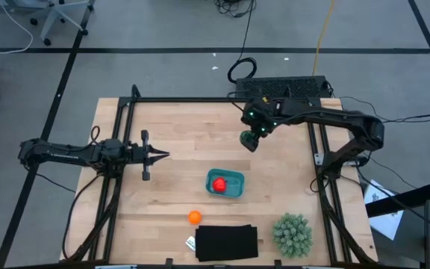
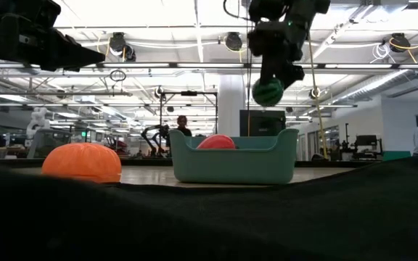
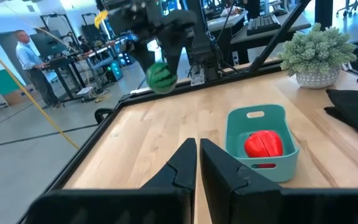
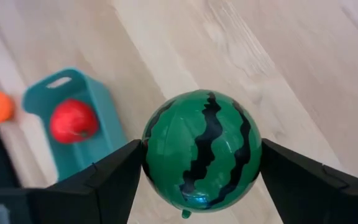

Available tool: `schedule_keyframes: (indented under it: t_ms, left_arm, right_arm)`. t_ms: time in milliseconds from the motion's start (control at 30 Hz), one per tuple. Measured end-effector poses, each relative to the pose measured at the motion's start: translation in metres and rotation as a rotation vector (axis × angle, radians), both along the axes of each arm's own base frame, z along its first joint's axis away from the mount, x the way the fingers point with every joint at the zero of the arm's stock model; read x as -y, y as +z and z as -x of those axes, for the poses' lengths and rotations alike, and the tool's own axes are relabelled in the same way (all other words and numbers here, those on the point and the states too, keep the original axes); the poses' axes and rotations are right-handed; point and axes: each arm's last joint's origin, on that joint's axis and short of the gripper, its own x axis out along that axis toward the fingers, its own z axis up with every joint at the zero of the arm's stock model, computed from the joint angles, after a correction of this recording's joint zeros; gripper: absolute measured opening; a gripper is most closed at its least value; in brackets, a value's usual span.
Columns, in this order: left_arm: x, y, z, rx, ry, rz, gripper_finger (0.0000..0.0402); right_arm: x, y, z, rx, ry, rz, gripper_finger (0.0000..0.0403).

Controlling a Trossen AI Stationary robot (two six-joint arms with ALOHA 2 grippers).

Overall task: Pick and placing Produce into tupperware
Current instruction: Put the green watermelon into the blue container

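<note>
High view: the right gripper (image 1: 250, 140) hangs above the table, off the far corner of the teal tupperware (image 1: 225, 184), its two fingers clamped on the dark green striped fruit (image 1: 249, 140). The right wrist view shows that green ball pressed between both dark fingers, with bare wood beneath it and the tupperware off to one side. The red fruit (image 1: 219, 184) lies inside the tupperware; the orange fruit (image 1: 194, 217) sits on the wood outside it, near its front corner and just beside the black flat rectangle (image 1: 227, 242) at the table's front edge. A small white tag (image 1: 190, 243) lies against that rectangle's left end. The pale-green spiky plant ball (image 1: 293, 234) stands to the right of the rectangle, well apart from the tupperware. The left gripper (image 1: 161, 155) waits over the table's left half, its fingers drawn together with only a thin gap, pointing toward the middle. In the low view the green fruit hangs higher than the tupperware's rim, nothing between them.
</note>
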Motion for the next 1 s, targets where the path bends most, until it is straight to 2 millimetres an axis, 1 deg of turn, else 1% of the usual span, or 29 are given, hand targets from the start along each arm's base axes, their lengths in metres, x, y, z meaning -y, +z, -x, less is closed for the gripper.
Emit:
schedule_keyframes:
  t_ms: [133, 267, 433, 567, 700, 800, 1000]
  left_arm:
    - [0.000, 0.000, 0.000, 0.000, 0.006, 0.001, 0.0026]
    - [0.000, 0.000, 0.000, 0.000, 0.007, 0.001, 0.0026]
    - [0.000, 0.000, 0.000, 0.000, 0.015, -0.001, 0.0026]
    - [0.000, 0.000, 0.000, -0.001, 0.015, -0.001, 0.0026]
    - [0.000, 0.000, 0.000, -0.001, 0.016, -0.001, 0.0026]
    - [0.000, 0.000, 0.000, -0.001, 0.016, -0.002, 0.0026]
    - [0.000, 0.000, 0.000, -0.002, 0.016, -0.011, 0.0026]
  right_arm:
    - [-0.009, 0.011, 0.005, 0.043, 0.044, 0.021, 0.0293]
    - [-0.016, 0.025, 0.010, 0.111, 0.073, -0.018, 0.0293]
    - [-0.027, 0.047, 0.008, 0.179, 0.114, -0.042, 0.0293]
    - [-0.037, 0.070, 0.007, 0.233, 0.176, -0.019, 0.0293]
    - [-0.046, 0.086, 0.007, 0.270, 0.240, 0.010, 0.0293]
    - [-0.049, 0.092, 0.008, 0.280, 0.264, 0.018, 0.0293]
    - [-0.050, 0.090, 0.009, 0.256, 0.309, 0.043, 0.0293]
